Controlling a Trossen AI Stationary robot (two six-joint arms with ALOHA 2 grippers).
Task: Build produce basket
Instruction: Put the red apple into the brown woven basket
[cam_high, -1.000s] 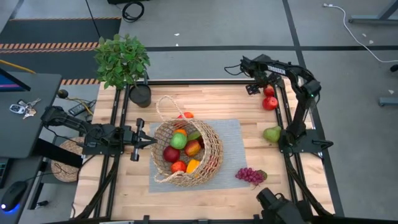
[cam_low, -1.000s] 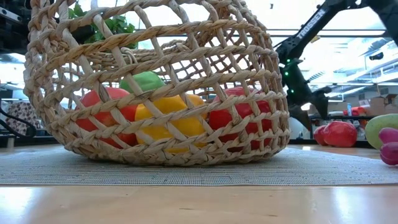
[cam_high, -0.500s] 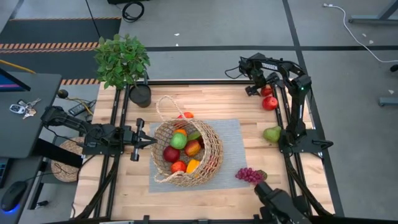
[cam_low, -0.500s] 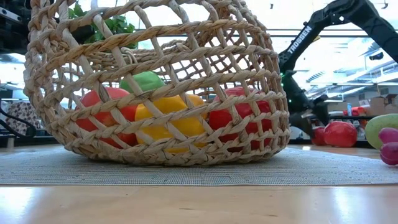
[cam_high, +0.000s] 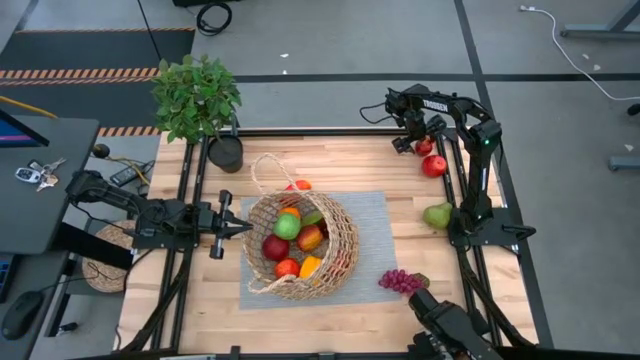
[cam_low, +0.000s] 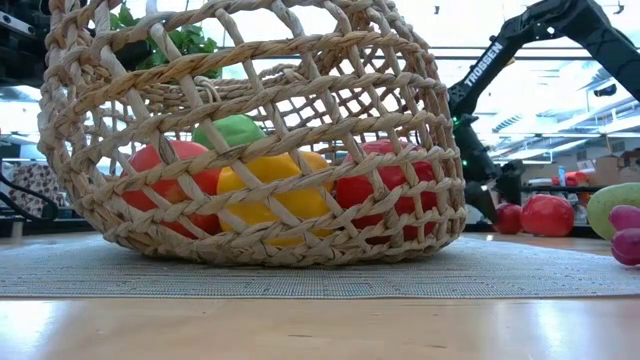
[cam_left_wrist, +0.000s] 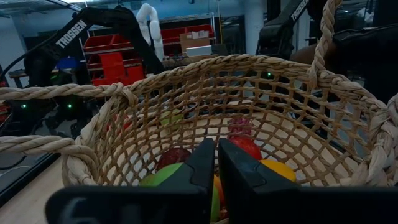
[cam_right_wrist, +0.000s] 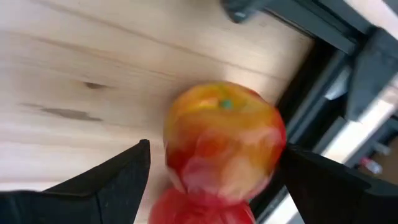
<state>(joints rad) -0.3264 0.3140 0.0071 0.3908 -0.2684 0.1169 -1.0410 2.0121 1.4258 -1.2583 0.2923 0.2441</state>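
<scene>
Apple (cam_right_wrist: 224, 146), upper right of the overhead frame, sits between the right gripper (cam_high: 411, 138)'s spread fingers; firm, round, likely to roll, so pinch its widest middle. Left gripper (cam_left_wrist: 216, 163) waits closed beside the basket (cam_high: 340, 240).

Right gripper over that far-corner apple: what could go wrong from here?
The right gripper is open astride the red-yellow apple, which sits close to the table's frame rail; a finger could strike the rail. A second red apple lies right beside it and may get nudged and roll.
</scene>
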